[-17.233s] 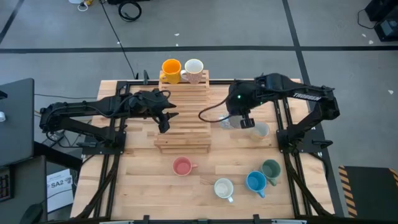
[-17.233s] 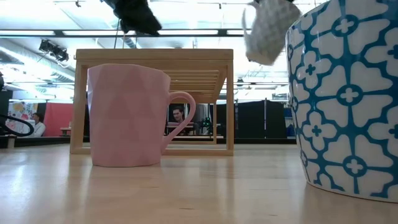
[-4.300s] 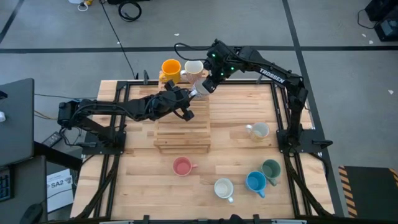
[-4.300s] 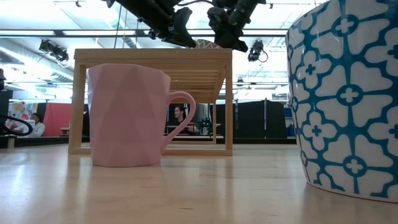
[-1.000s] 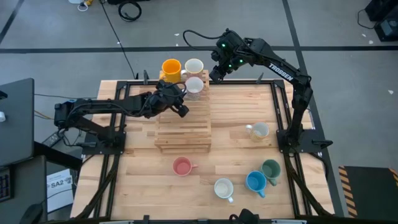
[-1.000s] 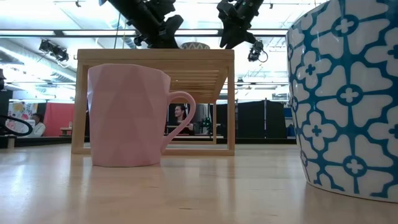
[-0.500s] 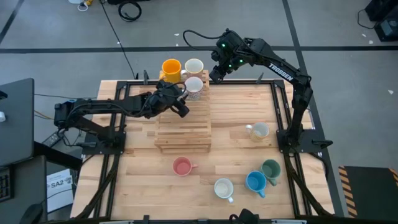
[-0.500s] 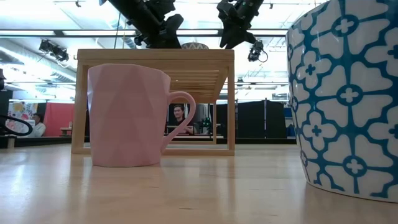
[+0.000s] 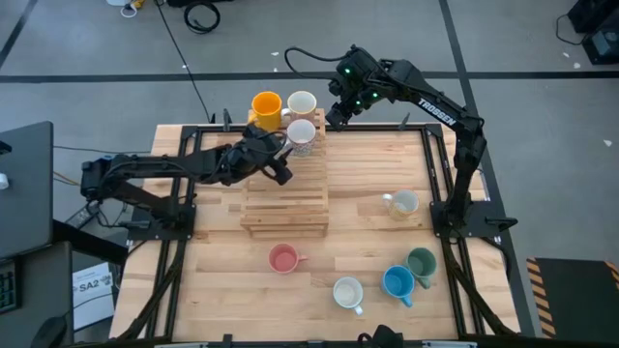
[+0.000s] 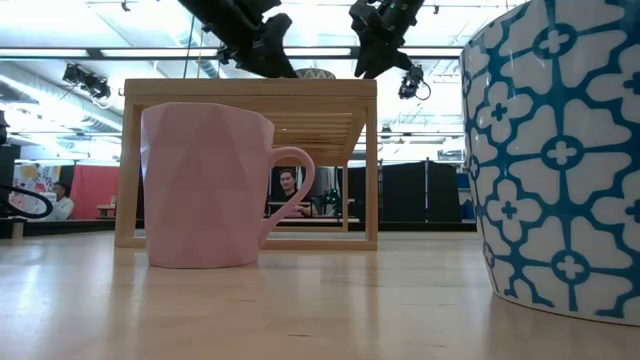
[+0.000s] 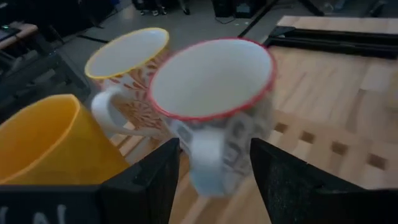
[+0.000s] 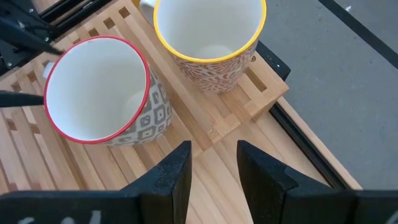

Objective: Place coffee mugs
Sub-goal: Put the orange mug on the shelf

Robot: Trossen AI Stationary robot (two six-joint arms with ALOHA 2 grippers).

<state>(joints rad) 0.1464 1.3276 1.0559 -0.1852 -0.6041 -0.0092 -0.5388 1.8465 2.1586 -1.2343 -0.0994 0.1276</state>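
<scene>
I read the job as partly done. The wooden rack (image 9: 284, 174) sits mid-table, and three coffee mugs stand at its far end: the orange mug (image 9: 266, 105), the yellow-rimmed cream mug (image 9: 302, 104) beside it, and the red-rimmed mug (image 9: 302, 133) just in front of those two. Five more wait on the bare table near me: the pink mug (image 9: 283, 258), a white mug (image 9: 347, 291), the blue mug (image 9: 397, 282), the dark green mug (image 9: 422, 262) and a pale mug (image 9: 402, 203) off by the right arm's base.

My left gripper (image 9: 281, 160) sits just beside the red-rimmed mug; in its wrist view the fingers (image 11: 146, 180) are spread on either side of the handle with gaps showing, so I judge it has let go and the mug stands free on the slats. The right gripper (image 9: 335, 113) hangs over the rack's far corner, its fingers parted and empty, with the yellow-rimmed and red-rimmed mugs below it.

From table height, the pink mug and the blue patterned one fill the foreground and the rack top is seen edge-on, so only the rim of a placed mug shows. The left wrist view is smeared around the handle, so I can't rule out a light touch there.
</scene>
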